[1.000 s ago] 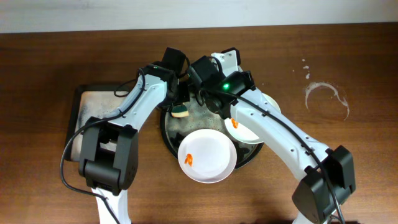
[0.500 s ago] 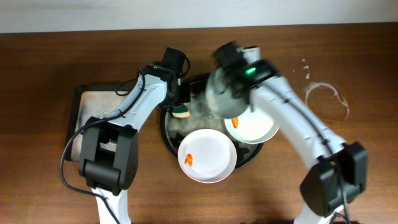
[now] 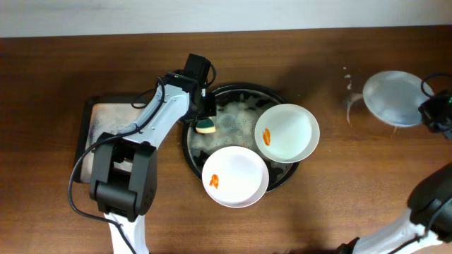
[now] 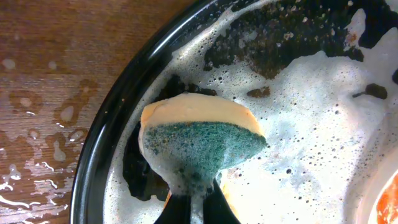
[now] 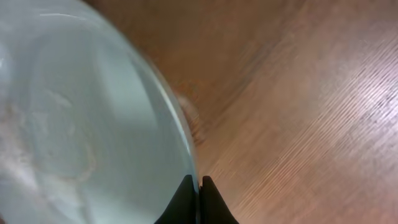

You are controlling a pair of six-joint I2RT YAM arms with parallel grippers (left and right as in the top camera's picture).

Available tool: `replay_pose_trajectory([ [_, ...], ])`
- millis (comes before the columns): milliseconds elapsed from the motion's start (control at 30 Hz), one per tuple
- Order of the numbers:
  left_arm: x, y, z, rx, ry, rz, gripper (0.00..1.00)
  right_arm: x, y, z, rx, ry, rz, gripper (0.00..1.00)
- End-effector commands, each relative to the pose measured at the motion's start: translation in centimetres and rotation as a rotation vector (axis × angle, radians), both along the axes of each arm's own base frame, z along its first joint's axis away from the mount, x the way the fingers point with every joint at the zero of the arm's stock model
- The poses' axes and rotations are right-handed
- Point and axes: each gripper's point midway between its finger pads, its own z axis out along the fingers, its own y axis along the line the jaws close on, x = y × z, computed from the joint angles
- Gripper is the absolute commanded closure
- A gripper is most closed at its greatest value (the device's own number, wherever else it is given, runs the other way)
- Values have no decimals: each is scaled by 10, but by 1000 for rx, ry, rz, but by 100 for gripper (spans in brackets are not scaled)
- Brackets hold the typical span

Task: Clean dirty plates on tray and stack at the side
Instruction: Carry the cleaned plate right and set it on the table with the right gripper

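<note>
The black round tray [image 3: 195, 149] holds soapy foam and two white plates, one at the front [image 3: 236, 177] and one at the right [image 3: 288, 132], each with an orange smear. My left gripper [image 3: 207, 121] is shut on a yellow and green sponge [image 4: 198, 142] over the tray's [image 4: 99, 155] foamy left part. My right gripper [image 5: 199, 185] is shut on the rim of the pale grey-blue plate [image 5: 74, 124]. It holds that plate [image 3: 393, 98] above the whitish ring stain [image 3: 351, 107] at the far right of the table.
A rectangular dark sponge tray [image 3: 88, 141] lies at the left of the black tray. Water drops wet the wood [image 4: 37, 112] outside the tray's rim. The right arm's base [image 3: 311, 253] stands at the front right.
My right arm has swung from over the tray to the far right, carrying the grey-blue plate over the ring stain. The left arm and sponge have stayed put.
</note>
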Motion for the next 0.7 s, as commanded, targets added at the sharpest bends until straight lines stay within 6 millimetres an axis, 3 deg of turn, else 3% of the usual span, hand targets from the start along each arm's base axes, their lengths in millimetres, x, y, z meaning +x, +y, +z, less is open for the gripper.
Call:
replay_pose_trajectory([
  [0, -1, -4, 11, -17, -21, -25, 99, -4, -8, -44, 82, 63, -33, 96],
  [33, -1, -4, 11, -16, -20, -26, 99, -4, -9, -52, 89, 76, -31, 96],
  [67, -1, -4, 11, -16, -21, -26, 99, -3, -10, -53, 84, 72, -29, 78],
  [133, -1, -4, 11, -17, -20, -26, 99, 0, -12, -42, 61, 44, -1, 55],
  [233, -2, -4, 11, -16, -20, -26, 99, 13, 0, 13, 37, -109, 63, 45],
  [300, -2, -3, 10, -16, -18, -26, 99, 22, 26, 52, 55, -229, 183, 44],
  [367, -5, -10, 11, -44, -13, -85, 99, 26, 70, 86, 68, -307, 351, 44],
  [433, -8, -11, 11, -51, 1, -92, 99, 23, 123, 104, 84, -300, 501, 45],
  [567, -18, -21, 16, -95, 16, -194, 99, 13, 243, 98, 151, -188, 858, 46],
  [667, -24, -18, 40, -83, -23, -252, 99, 9, 303, 92, 116, -139, 1032, 47],
])
